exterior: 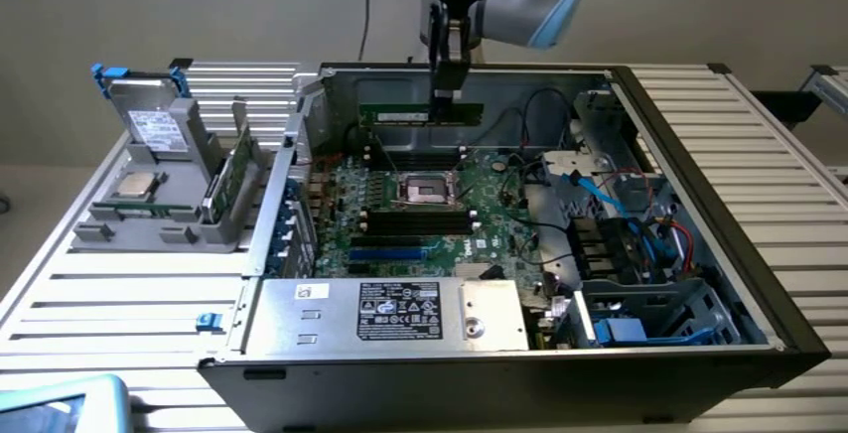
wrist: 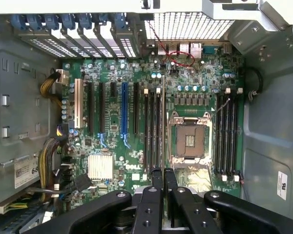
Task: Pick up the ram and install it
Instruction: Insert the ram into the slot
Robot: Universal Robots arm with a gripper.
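The open case (exterior: 722, 215) lies on a slatted table (exterior: 119, 294), and its upright walls are seen on all sides of the motherboard (exterior: 510, 205). Free room is left over the middle of the board around the CPU socket (exterior: 428, 190); the exterior view's right is crowded by cables and a drive cage (exterior: 662, 314), and the near edge is taken up by a silver box (exterior: 384, 314). The ram (exterior: 397, 115) is gripped firmly between the closed fingers of the gripper (exterior: 448, 97), level and on its long edge, well away from the far wall and raised above the board. In the wrist view the ram (wrist: 164, 126) is seen edge-on, running straight out from the gripper (wrist: 164, 176), just beside the socket (wrist: 190, 141) and in line with the long slots next to it.
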